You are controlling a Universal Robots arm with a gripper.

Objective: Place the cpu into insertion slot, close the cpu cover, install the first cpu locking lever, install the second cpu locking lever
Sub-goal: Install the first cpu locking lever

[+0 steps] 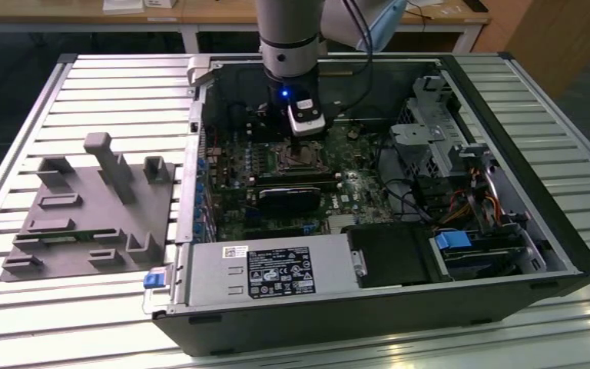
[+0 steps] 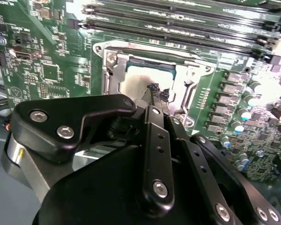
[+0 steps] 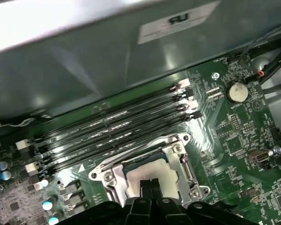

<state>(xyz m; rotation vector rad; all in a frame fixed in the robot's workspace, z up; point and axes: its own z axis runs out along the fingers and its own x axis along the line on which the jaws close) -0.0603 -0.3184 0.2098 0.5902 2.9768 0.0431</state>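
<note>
My black fingers point(image 2: 158, 92) are pinched together, tips nearly touching, w/ nothing between them. They hover right over the socket area in the middle of the green circuit board point(image 2: 51, 70).

The cpu, a small flat square chip w/ dull silver-grey top point(image 3: 152, 172), already sits in the insertion slot, a small square black-framed socket point(image 3: 131, 161); in the second wrist view the chip top point(image 2: 133, 84) shows just past my fingertips. The cpu cover, a thin silver metal frame plate w/ square window point(image 3: 178, 159), lies down flat around the chip; in the second wrist view its edge point(image 2: 196, 70) frames the chip too. Can't tell whether the locking levers are hooked.

Long narrow black memory slots point(image 3: 117, 126) run just beside the socket. In the exterior view my arm reaches down into the open black computer case point(image 1: 541, 254), which lies on a slatted metal table point(image 1: 80, 84), w/ a grey plastic fixture point(image 1: 90, 207) well apart on the exterior view's left.
</note>
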